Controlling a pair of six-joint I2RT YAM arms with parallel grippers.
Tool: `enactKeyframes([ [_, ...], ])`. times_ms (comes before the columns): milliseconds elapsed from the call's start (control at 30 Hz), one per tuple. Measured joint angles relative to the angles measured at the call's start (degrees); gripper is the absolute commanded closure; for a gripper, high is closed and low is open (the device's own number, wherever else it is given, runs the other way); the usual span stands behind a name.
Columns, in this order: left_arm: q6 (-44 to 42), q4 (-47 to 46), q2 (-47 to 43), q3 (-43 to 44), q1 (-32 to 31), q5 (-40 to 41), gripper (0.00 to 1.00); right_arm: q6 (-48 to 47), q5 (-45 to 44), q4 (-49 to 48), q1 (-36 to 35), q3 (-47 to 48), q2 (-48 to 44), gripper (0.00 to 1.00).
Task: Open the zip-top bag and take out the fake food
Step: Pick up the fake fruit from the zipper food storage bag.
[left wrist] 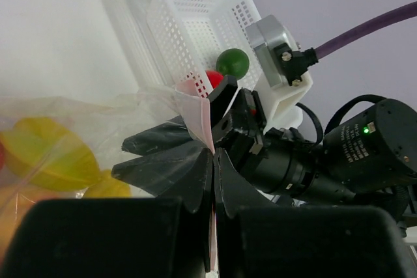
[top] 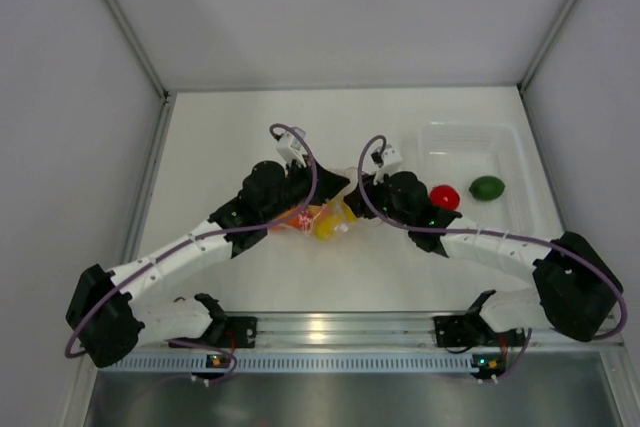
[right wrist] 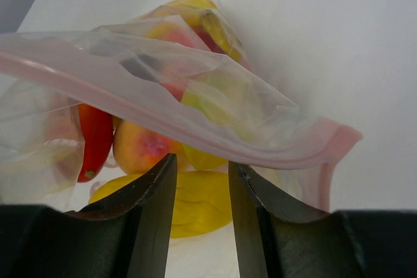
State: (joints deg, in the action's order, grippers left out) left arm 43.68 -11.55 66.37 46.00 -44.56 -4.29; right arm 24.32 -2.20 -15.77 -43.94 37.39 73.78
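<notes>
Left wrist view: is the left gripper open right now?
No, the left gripper is shut, its fingers pressed together on the pink zip strip of the zip-top bag.

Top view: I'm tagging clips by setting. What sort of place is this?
Probably a robot lab test cell: white panels enclose a white table, left arm and right arm are bolted to a metal rail, and toy food sits in a bag and basket.

Top camera hung above and behind the arm bases, looking down on the whole table (top: pixel 250 127). Left wrist camera faced across at the right arm (left wrist: pixel 365 154), very near; right wrist camera pressed close on the zip-top bag (right wrist: pixel 215 109), seen in all three.
</notes>
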Motion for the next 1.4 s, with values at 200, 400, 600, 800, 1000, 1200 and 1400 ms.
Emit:
enactKeyframes([
  [200, 0.79, -0.07, -0.11, 0.0, 0.0, -0.26, 1.0, 2.12, -3.08, -2.75, -2.05, 0.02, 3.89, 0.6],
  [400, 1.73, -0.87, -0.11, -0.02, 0.0, -0.72, 1.0, 5.2, -7.41, -3.1, -3.93, 0.37, 6.58, 0.57],
  [600, 2.21, -0.94, -0.11, -0.02, 0.02, -1.01, 1.0, 5.53, -8.55, -5.09, -3.96, 0.79, 8.48, 0.5],
  [800, 2.84, -1.53, -0.11, -0.04, 0.02, -2.03, 1.0, 4.83, -9.79, -8.7, -3.96, 1.79, 12.41, 0.5],
  [1000, 2.93, -1.55, -0.11, -0.13, 0.28, -2.43, 1.0, 4.26, -9.9, -12.22, -3.98, 2.56, 16.2, 0.45],
  [1200, 2.91, -1.57, -0.11, -0.57, 0.28, -2.8, 1.0, 3.52, -8.85, -15.23, -4.04, 2.8, 18.34, 0.38],
  [1400, 2.89, -1.53, -0.11, -0.68, 0.28, -3.28, 1.0, 2.6, -6.27, -16.79, -4.04, 3.28, 20.13, 0.39],
])
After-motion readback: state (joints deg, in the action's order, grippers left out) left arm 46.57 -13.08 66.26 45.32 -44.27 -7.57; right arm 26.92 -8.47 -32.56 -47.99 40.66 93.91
